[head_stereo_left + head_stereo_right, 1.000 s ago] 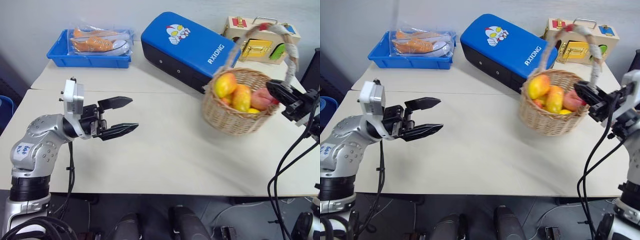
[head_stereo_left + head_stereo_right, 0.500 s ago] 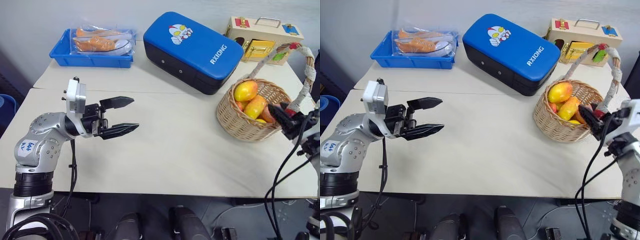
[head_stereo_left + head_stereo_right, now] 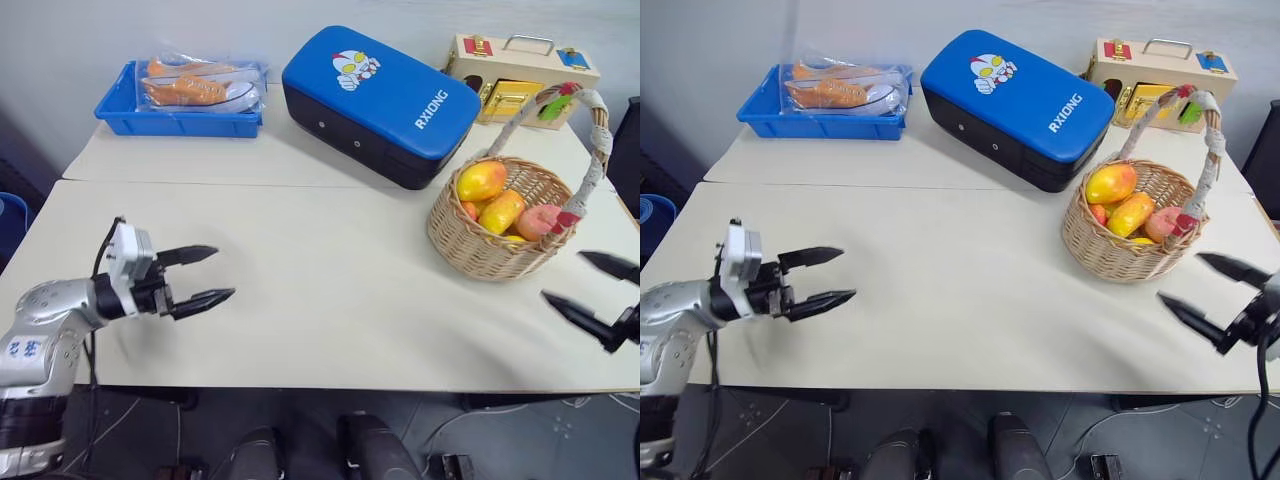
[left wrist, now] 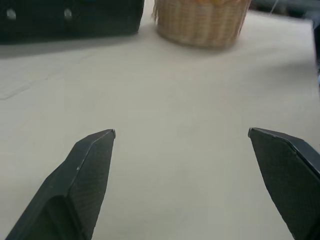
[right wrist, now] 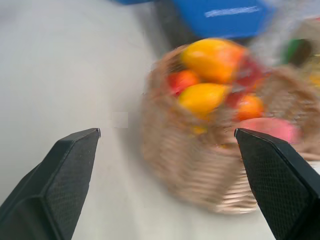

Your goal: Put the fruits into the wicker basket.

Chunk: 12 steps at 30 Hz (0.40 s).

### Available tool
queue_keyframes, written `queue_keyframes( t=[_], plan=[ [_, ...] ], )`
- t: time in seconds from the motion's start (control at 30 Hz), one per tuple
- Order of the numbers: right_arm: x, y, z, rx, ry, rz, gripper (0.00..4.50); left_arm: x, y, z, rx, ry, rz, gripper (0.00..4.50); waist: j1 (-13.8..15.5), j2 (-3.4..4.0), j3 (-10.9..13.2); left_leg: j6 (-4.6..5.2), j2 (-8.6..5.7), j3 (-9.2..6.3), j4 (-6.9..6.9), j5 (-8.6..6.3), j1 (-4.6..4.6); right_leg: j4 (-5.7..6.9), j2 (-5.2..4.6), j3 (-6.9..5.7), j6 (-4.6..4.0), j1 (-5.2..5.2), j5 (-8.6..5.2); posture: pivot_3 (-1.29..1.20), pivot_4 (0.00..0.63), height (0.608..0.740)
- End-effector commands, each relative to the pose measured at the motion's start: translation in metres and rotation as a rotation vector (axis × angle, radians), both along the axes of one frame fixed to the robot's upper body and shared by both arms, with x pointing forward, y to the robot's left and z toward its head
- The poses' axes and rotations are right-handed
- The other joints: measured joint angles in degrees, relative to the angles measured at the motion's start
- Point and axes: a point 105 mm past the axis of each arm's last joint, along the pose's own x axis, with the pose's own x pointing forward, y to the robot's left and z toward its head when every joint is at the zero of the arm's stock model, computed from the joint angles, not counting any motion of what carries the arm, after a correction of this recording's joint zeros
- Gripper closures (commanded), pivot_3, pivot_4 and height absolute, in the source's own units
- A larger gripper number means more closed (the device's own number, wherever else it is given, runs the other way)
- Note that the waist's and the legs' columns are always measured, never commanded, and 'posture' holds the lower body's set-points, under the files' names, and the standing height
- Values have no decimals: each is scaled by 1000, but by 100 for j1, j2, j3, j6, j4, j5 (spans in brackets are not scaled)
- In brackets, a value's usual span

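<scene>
The wicker basket (image 3: 478,248) stands upright on the right side of the table, its corded handle (image 3: 599,131) arching over it. Inside lie the fruits: one mango (image 3: 481,181) on top, a second mango (image 3: 502,211) below it, and the pink peach (image 3: 541,221) against the right wall. My right gripper (image 3: 562,275) hovers open and empty just in front of the basket, apart from it. The right wrist view looks straight at the basket (image 5: 200,170) between its fingers. My left gripper (image 3: 222,272) is open and empty low over the table's left front, pointing toward the basket (image 4: 202,25).
At the back left stands a blue tray (image 3: 120,118) holding wrapped orange shoes. A blue padded case (image 3: 380,95) lies at the back middle, close behind the basket. A wooden latch box (image 3: 520,70) is at the back right. The table's near edge runs just below both grippers.
My right gripper opened, let go of the basket handle, and drew back and down toward the near edge. The basket now rests upright. My left gripper sank and moved left.
</scene>
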Motion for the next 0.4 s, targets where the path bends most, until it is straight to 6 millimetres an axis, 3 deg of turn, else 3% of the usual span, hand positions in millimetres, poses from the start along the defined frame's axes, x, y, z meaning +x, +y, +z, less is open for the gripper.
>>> queue_keyframes(
  t=[0.03, 0.13, 0.23, 0.4],
  plan=[
    [0, 39, 0, -40, -7, 240, 19, -11, 14, 1, 93, -95, 67, 0, -18, 0, 0, 1, 1, 1, -1, -2, 3, 0, 0, 1, 0, 1, 0, 0, 150, 740],
    [24, 79, -11, -5, -50, 358, 19, -21, 22, -6, 126, -143, 148, 0, -125, -16, -3, 16, 8, -2, -1, -14, 5, 3, 0, -1, -1, 2, 0, 0, 150, 740],
    [37, 101, -20, -11, -67, 447, 19, -29, 22, -12, 127, -133, 167, 0, -81, -11, -1, 16, 3, -12, -2, -15, -2, 7, -7, -10, -2, -3, 0, 0, 150, 740],
    [56, 114, -22, -17, -89, 525, 19, -32, 19, -14, 133, -124, 176, 0, 2, -11, -1, 16, -2, -12, 6, -17, -6, 0, -15, -17, -2, -1, 0, 0, 150, 740]
  ],
)
